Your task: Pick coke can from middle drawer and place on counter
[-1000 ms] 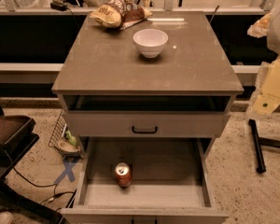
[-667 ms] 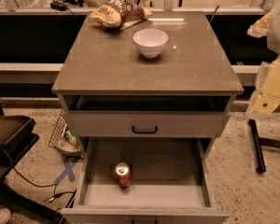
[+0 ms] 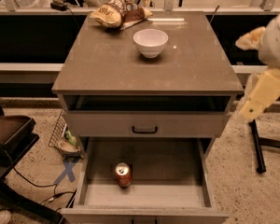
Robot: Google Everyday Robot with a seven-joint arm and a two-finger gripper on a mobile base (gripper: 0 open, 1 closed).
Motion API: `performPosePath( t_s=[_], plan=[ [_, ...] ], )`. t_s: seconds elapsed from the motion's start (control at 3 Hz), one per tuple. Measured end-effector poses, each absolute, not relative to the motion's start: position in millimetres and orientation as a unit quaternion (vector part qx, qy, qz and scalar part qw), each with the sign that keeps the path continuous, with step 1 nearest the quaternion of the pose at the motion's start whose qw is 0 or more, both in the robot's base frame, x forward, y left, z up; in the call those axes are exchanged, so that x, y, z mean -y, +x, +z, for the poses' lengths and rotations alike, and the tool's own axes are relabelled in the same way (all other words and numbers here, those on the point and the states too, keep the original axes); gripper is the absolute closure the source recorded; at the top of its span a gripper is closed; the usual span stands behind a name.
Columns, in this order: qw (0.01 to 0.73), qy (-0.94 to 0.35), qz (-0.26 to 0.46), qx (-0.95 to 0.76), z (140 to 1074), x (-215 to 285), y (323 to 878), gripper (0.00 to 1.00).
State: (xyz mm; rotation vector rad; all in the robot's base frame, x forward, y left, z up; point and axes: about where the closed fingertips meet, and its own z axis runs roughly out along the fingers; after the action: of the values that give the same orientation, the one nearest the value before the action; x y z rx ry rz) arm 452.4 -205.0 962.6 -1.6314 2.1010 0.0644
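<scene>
Dark brown, a slanted tray-like object (image 3: 9,129) sits at the far left, with black cables trailing over the speckled floor below it. Just beside the cabinet's left side lie a wire rack (image 3: 58,127) and a blue tape cross (image 3: 66,171). The counter (image 3: 107,64) tops the cabinet. Crumpled snack bags (image 3: 117,14) rest at its back edge, left of centre, and a white bowl (image 3: 150,42) stands near the middle, apart from the bags. Under the counter is an open, dark slot, and below that a closed drawer front with a black handle (image 3: 144,129). The middle drawer (image 3: 154,195) is pulled out at the bottom of the view. The coke can (image 3: 123,174) stands upright on its floor, left of centre, touching no wall. At the far right the gripper (image 3: 266,85), pale cream, hangs beside the cabinet's right edge at about counter height, well apart from the can. It is fully open.
</scene>
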Motion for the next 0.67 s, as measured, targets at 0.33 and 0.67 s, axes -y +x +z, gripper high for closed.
performPosePath(
  t_s=[0.33, 0.67],
  plan=[
    [0.293, -0.587, 0.090, -0.750, 895, 205, 443, 0.00],
    [0.397, -0.533, 0.189, -0.723, 802, 186, 444, 0.00]
  ],
)
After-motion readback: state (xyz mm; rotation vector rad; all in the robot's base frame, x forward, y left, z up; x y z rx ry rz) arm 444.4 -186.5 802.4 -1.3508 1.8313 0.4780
